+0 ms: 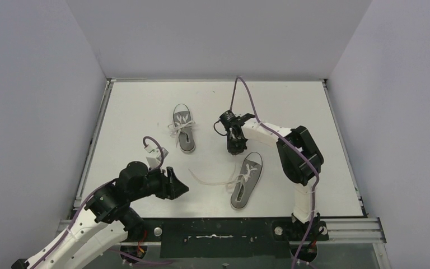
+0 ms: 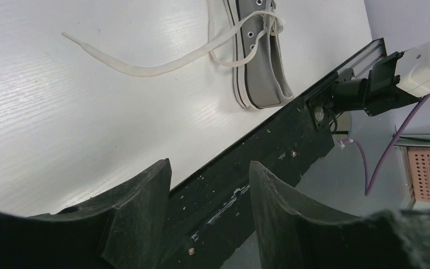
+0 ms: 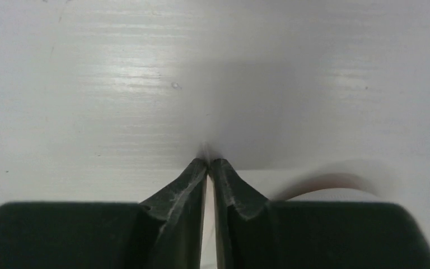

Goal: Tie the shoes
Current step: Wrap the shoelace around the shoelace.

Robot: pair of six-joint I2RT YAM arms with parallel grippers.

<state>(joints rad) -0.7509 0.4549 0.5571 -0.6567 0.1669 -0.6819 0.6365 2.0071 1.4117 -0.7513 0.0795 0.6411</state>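
- Top external view: two grey shoes lie well apart on the white bench (image 1: 140,112), the far shoe (image 1: 183,130) left of centre and the near shoe (image 1: 247,180) toward the right arm's base.
- Laces of the far shoe bunch over its tongue; the near shoe's lace (image 1: 210,180) trails loose leftward across the bench.
- Left tool (image 1: 178,189) hangs released, left of the near shoe, holding nothing.
- Right tool (image 1: 235,147) points down just beyond the near shoe's toe, clenched. In the right wrist view its fingers (image 3: 176,196) nearly touch; whether lace is pinched cannot be told.
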